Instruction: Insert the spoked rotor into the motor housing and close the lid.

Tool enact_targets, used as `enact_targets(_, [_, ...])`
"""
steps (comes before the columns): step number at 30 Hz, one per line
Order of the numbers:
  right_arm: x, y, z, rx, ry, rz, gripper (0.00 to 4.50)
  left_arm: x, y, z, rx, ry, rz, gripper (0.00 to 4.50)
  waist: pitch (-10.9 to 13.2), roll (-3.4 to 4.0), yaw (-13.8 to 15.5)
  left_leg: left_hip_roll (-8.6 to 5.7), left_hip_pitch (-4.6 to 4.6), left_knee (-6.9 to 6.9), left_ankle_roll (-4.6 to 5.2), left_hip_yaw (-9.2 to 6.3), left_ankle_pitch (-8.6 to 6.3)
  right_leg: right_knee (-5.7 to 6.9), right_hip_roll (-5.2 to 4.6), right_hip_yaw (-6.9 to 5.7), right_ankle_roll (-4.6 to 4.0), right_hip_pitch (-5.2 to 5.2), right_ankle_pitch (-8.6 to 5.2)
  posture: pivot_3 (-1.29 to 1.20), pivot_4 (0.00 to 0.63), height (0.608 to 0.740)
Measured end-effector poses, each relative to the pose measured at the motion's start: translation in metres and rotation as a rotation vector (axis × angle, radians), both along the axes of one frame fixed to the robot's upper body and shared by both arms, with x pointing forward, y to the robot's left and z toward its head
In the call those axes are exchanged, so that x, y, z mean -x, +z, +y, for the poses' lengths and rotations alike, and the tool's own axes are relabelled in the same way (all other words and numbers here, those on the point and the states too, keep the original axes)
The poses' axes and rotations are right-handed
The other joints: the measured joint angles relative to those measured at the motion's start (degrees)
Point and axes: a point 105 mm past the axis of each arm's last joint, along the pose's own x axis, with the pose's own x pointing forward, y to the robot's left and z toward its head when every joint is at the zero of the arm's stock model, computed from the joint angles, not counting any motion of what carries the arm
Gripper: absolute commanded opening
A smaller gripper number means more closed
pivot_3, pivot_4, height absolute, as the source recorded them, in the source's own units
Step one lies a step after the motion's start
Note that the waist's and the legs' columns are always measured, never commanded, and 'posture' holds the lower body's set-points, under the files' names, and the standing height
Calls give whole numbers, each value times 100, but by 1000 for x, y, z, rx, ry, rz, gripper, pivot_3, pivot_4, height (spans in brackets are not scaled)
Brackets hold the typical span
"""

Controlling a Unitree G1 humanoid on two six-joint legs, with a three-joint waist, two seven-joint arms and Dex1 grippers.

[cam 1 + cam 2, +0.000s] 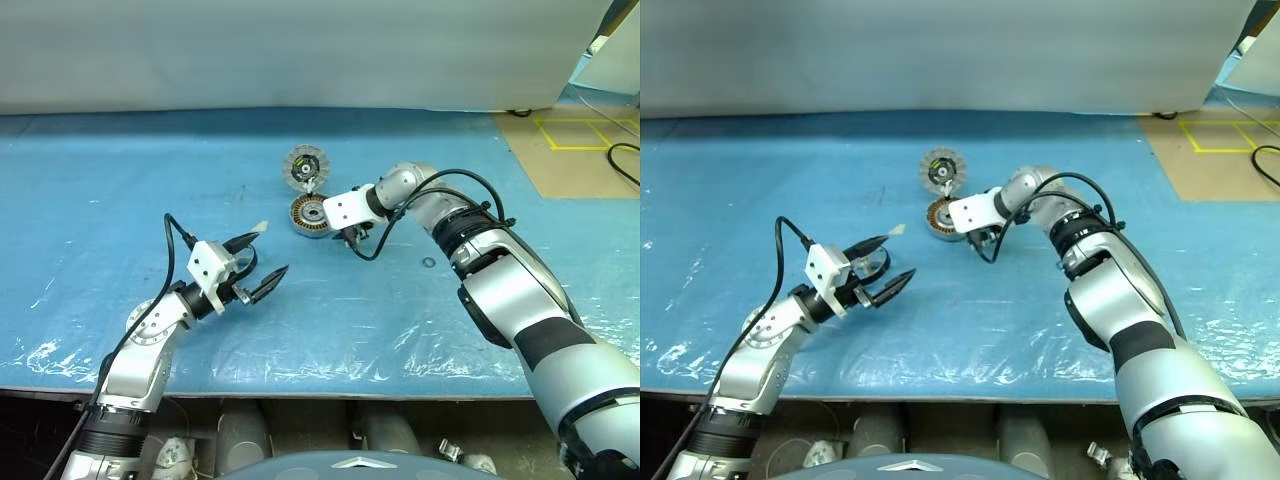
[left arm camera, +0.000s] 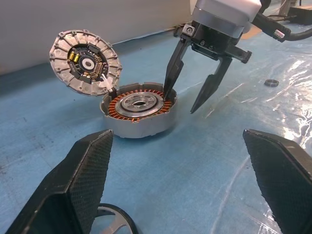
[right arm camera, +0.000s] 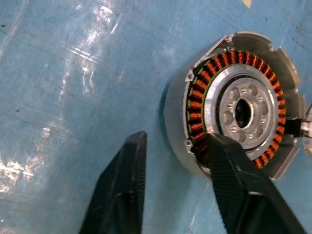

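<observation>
Left wrist view: the round shallow silver-grey motor housing point(image 2: 139, 111), ringed inside with copper windings around a grey metal centre, is sitting flat on the blue plastic-covered table point(image 2: 204, 161). The round silver-grey ribbed lid point(image 2: 86, 62), dark-centred with yellow marks, is standing tilted up at the housing's far rim, touching it there and showing its inner face. The right gripper point(image 2: 191, 100) is coming down from above with its two black fingers apart, straddling the housing's wall: one fingertip is resting inside on the copper ring, the other is hanging outside, just beside the casing. Right wrist view is confirming this, one finger point(image 3: 229, 170) lying over the windings at the rim, the other over bare blue sheet, with the wall sitting between them; the jaws are partly closed but not clenched on the wall, and a gap is showing on the outer side. The left gripper point(image 1: 256, 258) is hovering well apart from the housing, nearer the table's front edge, fingers spread wide and grasping nothing. The black-rimmed spoked rotor is lying on the sheet under the left gripper. A small dark ring point(image 1: 428, 263) is lying on the sheet beside the right arm.
</observation>
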Motion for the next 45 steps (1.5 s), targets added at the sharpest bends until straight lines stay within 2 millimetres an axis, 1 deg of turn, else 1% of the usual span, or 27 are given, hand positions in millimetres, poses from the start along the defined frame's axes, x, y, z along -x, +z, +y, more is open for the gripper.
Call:
enact_targets(2, [1, 1, 4, -4, 19, -5, 274, 0, 0, 0, 0, 0, 0, 4500, 0, 0, 1, 1, 0, 0, 0, 0, 0, 0, 0, 0, 0, 0, 0, 0, 150, 740])
enact_targets(3, [2, 1, 5, -3, 31, -8, 8, 0, 0, 0, 0, 0, 0, 4500, 0, 0, 0, 1, 0, 0, 0, 0, 0, 0, 1, 0, 0, 0, 0, 0, 150, 740])
enact_targets(5, [3, -2, 9, 8, 45, -6, 8, 0, 0, 0, 0, 0, 0, 4500, 1, 2, 2, 1, -6, 1, 0, 0, 0, 2, 1, 0, -1, -8, 0, 0, 150, 740])
enact_targets(10, [3, 0, 9, -3, 51, -20, 8, 0, 0, 0, -1, 1, 2, 4500, 1, 1, 5, 3, -17, 3, 3, 1, 2, 4, 1, 0, -1, -19, 0, 0, 150, 740])
enact_targets(15, [6, 1, 5, 22, 70, -4, 8, 0, 1, 0, -8, -3, 2, 4500, 1, 1, 7, 3, -29, 4, 19, 1, 11, 3, 1, -1, -1, -27, 1, 0, 150, 740])
enact_targets(19, [18, -2, -2, 32, 122, 51, 8, 0, 5, 0, -7, -3, -9, 4500, 1, 1, 21, 4, -32, 4, 20, 1, 12, 4, 2, -1, -1, -26, 1, 0, 150, 740])
enact_targets(25, [39, -7, -14, 65, 182, 155, 8, 2, 2, 1, -4, 3, 7, 4500, 0, 0, 20, 6, -30, 8, 21, 1, 12, 10, 2, -1, -1, -25, 1, 0, 150, 740])
enact_targets(31, [60, -9, -12, 47, 230, 242, 8, 2, 2, 0, -4, -1, 12, 4500, 0, -1, 22, 6, -25, 12, 21, 0, 12, 13, 2, 0, -1, -24, 1, 0, 150, 740])
enact_targets(34, [65, -11, -13, 43, 232, 253, 8, 2, 2, 0, -5, -3, 12, 4500, 0, -1, 21, 5, -24, 13, 21, 1, 12, 12, 2, 0, -1, -24, 1, 0, 150, 740])
enact_targets(40, [65, -11, -12, 25, 210, 278, 8, 2, 3, 0, -4, -5, 8, 4500, -1, -1, 20, 5, -23, 14, 21, 1, 12, 12, 2, 0, -1, -23, 1, 0, 150, 740])
enact_targets(43, [66, -11, -10, 4, 199, 297, 600, 2, 3, -1, 0, -6, 9, 4500, -1, -1, 18, 6, -23, 14, 21, 1, 12, 13, 2, 0, -1, -24, 1, 0, 150, 740])
enact_targets(45, [67, -11, -8, -13, 195, 316, 1246, 2, 3, -3, 4, -10, 9, 4500, -1, -1, 20, 6, -24, 14, 21, 1, 12, 13, 2, -1, -1, -24, 1, 0, 150, 740])
